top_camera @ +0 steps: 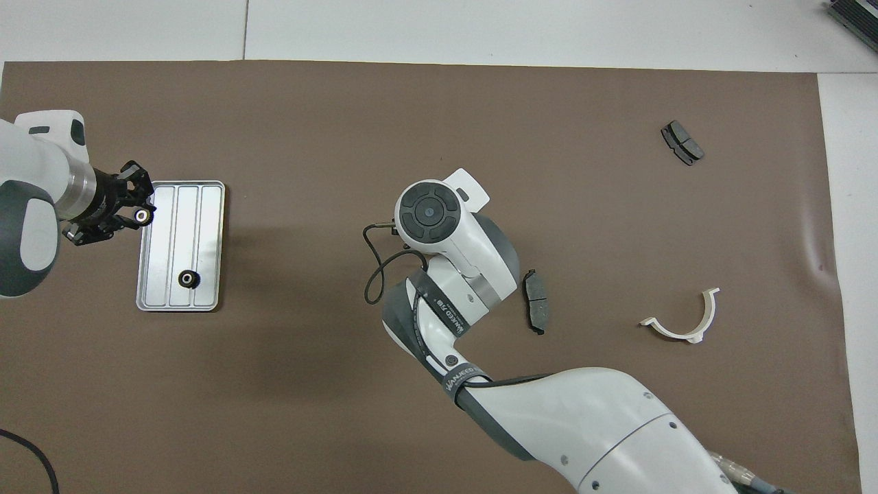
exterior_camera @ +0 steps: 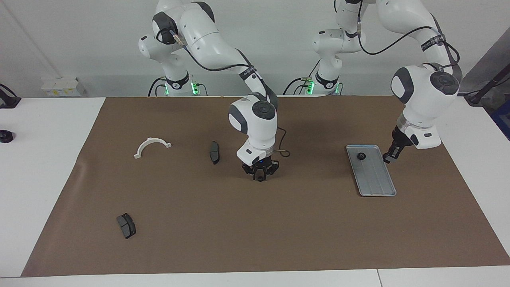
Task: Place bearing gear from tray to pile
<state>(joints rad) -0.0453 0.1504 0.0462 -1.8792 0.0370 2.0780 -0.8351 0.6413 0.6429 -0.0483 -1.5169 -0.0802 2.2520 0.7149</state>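
Observation:
The silver grooved tray (exterior_camera: 376,179) (top_camera: 206,219) lies on the brown mat toward the left arm's end. One black bearing gear (exterior_camera: 361,156) (top_camera: 186,278) sits in it, at the end nearer the robots. My left gripper (exterior_camera: 387,159) (top_camera: 137,218) hangs over the tray's outer long edge, shut on a second small gear (top_camera: 143,217). Of the pile, only one black gear (exterior_camera: 259,179) shows, at the middle of the mat. My right gripper (exterior_camera: 259,176) is down on it, fingers closing around it. In the overhead view the right hand hides both.
A white half-ring bracket (exterior_camera: 152,145) (top_camera: 686,322) lies toward the right arm's end. One dark brake pad (exterior_camera: 214,152) (top_camera: 536,310) lies beside the right hand. Another brake pad (exterior_camera: 126,225) (top_camera: 682,143) lies farther from the robots.

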